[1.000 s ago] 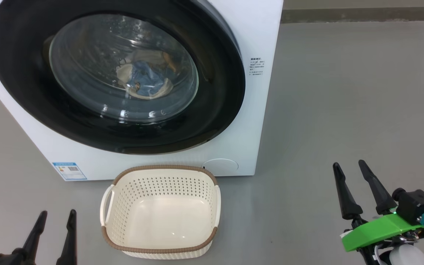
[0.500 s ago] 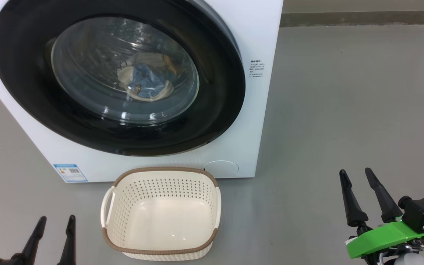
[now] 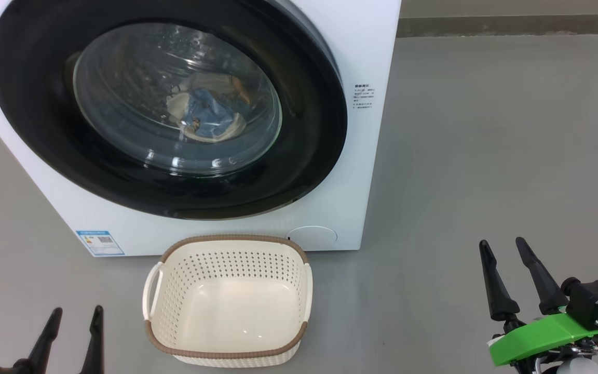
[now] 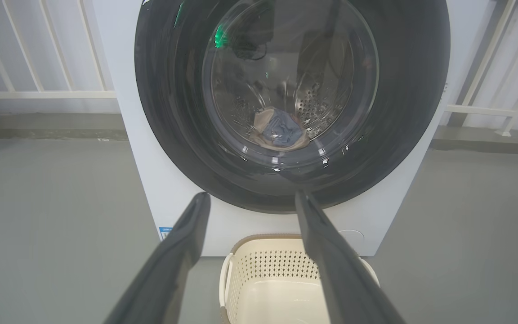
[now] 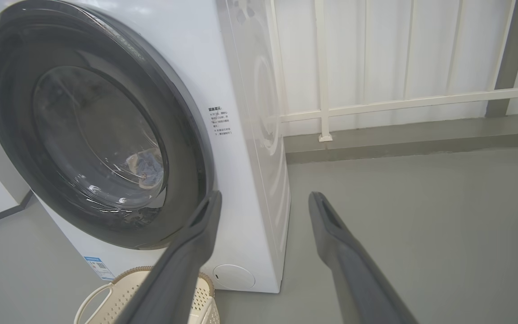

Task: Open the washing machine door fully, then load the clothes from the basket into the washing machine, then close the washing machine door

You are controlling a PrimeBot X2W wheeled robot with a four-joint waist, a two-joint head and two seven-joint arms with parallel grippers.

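Observation:
The white washing machine fills the upper left of the head view, its glossy black round door shut flat against the front. Through the glass I see the clothes, blue and cream, lying in the drum; they also show as clothes in the left wrist view and as clothes in the right wrist view. The cream basket sits on the floor before the machine with nothing in it. My left gripper is open at the lower left. My right gripper is open at the lower right, well off the machine.
Grey floor stretches wide to the right of the machine. A white railing and a low kerb run behind it. A round white service flap sits at the machine's lower front, just behind the basket.
Both grippers have sunk lower in the head view, the right one also shifting slightly right. The door, clothes and basket stay put apart from a small camera shift.

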